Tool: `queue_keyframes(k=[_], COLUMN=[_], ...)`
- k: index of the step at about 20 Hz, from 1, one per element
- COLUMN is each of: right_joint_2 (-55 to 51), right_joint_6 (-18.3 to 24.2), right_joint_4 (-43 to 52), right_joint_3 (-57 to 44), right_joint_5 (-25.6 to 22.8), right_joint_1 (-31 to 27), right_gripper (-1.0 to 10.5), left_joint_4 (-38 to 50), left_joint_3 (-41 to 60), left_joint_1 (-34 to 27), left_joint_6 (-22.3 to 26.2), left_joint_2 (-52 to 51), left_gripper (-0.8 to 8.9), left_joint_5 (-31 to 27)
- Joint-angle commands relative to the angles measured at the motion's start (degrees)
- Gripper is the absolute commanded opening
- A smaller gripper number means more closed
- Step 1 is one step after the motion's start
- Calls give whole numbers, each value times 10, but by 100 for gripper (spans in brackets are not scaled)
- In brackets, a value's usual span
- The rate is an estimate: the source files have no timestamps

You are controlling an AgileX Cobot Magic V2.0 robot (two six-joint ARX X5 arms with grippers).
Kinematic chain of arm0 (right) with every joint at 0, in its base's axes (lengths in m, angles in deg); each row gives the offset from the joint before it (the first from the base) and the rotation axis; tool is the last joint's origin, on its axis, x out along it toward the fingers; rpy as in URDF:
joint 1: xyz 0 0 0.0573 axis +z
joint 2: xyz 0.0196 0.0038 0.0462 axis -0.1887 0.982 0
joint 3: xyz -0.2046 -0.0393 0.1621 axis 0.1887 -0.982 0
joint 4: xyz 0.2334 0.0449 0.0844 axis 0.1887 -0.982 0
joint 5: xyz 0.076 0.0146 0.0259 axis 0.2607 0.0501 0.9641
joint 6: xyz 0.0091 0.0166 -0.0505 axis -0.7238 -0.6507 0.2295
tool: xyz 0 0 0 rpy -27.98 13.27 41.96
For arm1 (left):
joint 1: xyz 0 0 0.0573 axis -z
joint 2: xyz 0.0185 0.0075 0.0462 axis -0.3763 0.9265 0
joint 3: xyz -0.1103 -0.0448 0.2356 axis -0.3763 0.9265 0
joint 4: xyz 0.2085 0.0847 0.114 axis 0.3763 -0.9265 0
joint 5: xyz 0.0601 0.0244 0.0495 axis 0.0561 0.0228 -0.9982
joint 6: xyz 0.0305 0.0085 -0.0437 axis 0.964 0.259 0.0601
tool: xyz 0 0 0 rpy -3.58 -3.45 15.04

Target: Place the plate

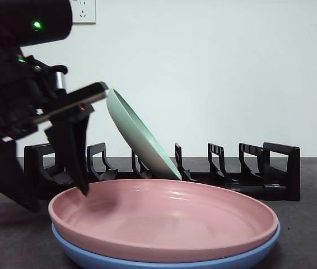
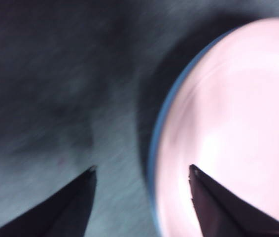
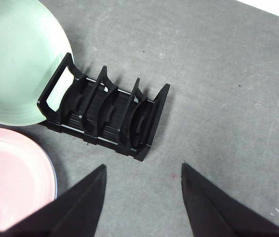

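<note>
A pink plate point(image 1: 164, 216) lies stacked on a blue plate point(image 1: 164, 260) at the front of the table. My left gripper point(image 1: 91, 140) is open and empty, with one jaw reaching down over the pink plate's left rim. In the blurred left wrist view the gripper point(image 2: 142, 170) straddles the edge of the pink plate point(image 2: 238, 138) and the blue rim point(image 2: 154, 148). A pale green plate point(image 1: 139, 137) leans tilted in the black rack point(image 1: 270, 168). My right gripper point(image 3: 143, 168) is open and empty, high above the rack point(image 3: 105, 113), the green plate point(image 3: 16, 64) and the pink plate point(image 3: 11, 173).
The rack has several free slots to the right of the green plate. The dark grey table point(image 3: 218, 74) stretches beyond the rack. A white wall point(image 1: 220, 67) with sockets stands behind.
</note>
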Motion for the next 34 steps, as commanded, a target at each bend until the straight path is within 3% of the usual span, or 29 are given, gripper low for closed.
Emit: queue_keyframes(k=[1,5,7,9,11,15,19,27,34], right_joint_2=[5,11,22,37,60,139,280,483,559], right_joint_6=[3,3,8,19,22,18,2,-16,-28], right_joint_4=[5,7,17,45,84,152,106,59,79], right_joint_3=[11,11,11,11,11,30,153,373,399], right_joint_5=[19,44,70,99,149,234,308,326,327], right_joint_1=[3,3,3,3,3,3,3,27,33], right_gripper=[242,242,242,242,242,242,242,242,241], left_joint_4=[-24,-113,-164,-203,-231,-260,-261,-260,-257], left_joint_3=[-30,-76,-107,-137,-163,-185,-185,-185,-185], left_joint_1=[-19,-90,-136,-186,-245,-313,-315,-315,-315], left_joint_6=[40,120,179,240,281,285,275,273,271], left_joint_2=[-43,-147,-196,-230,-247,-251,-251,-251,-251], left_gripper=[317,313,313,313,313,313,313,313,313], left_joint_5=[-3,-6,-37,-82,-92,-92,-92,-92,-92])
